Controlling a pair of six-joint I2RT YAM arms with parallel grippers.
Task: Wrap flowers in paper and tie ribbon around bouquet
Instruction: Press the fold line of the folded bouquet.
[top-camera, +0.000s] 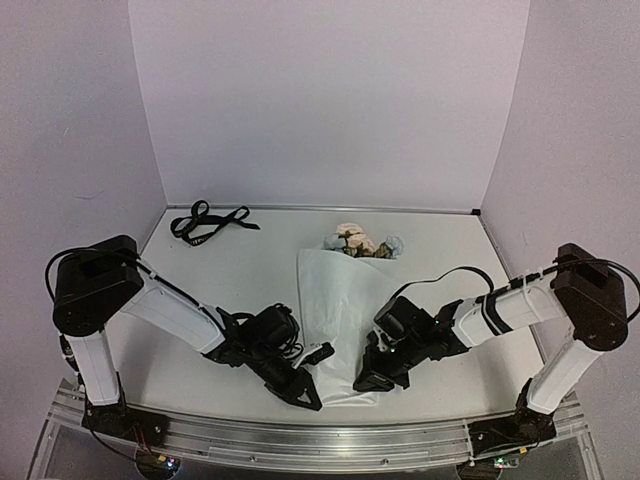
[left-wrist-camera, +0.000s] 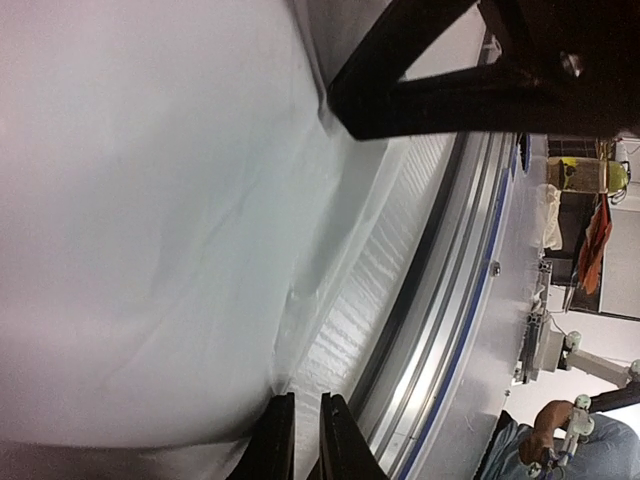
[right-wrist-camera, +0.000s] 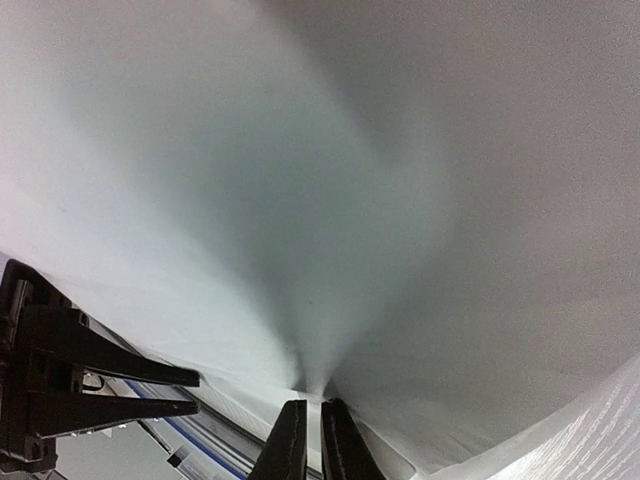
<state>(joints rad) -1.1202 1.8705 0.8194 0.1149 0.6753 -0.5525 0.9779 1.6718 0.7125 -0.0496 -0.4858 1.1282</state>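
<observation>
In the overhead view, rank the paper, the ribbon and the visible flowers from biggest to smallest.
Largest: the paper, by far.
Then the ribbon and the flowers: their spread looks similar, too close to rank.

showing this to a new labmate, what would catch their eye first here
First, the big white paper lying mid-table, covering the flowers so that only peach and pale blue blooms peek out at its far end. Next, the left gripper and the right gripper, low at the near edge, each pinching a near corner of that paper. A black ribbon lies apart in the far left corner.
</observation>
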